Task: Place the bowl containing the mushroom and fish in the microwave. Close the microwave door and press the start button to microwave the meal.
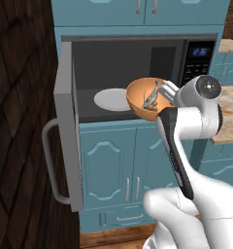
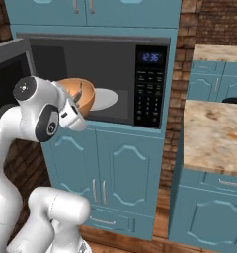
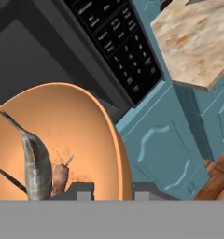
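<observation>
Hand view, nearest first: the two finger tips of the gripper (image 3: 113,190) rise at the bottom, one inside and one outside the wall of the bowl (image 3: 86,126), so the jaws are narrow and pinch its rim. Inside the bowl lies the fish (image 3: 35,165), grey-silver, running along the wall, and just beside it, touching it, the small brown mushroom (image 3: 60,179). Nothing else is in the bowl. Past the rim stands a blue cabinet door (image 3: 160,149), then the black keypad (image 3: 125,58) of the microwave (image 3: 34,51), and to the side a marbled counter (image 3: 198,42).

From the left base view the arm (image 1: 179,160) climbs to the gripper (image 1: 163,93), which holds the bowl (image 1: 140,103) tilted, in the air at the front of the microwave's mouth, the fish (image 1: 151,99) visible within. Beyond it the white turntable (image 1: 110,99) lies bare in the dark cavity. The door (image 1: 67,126) stands swung fully open to the left, its curved handle (image 1: 49,160) facing outward.

From the right base view the bowl (image 2: 83,94) overlaps the near edge of the turntable (image 2: 105,99); whether it touches I cannot tell
</observation>
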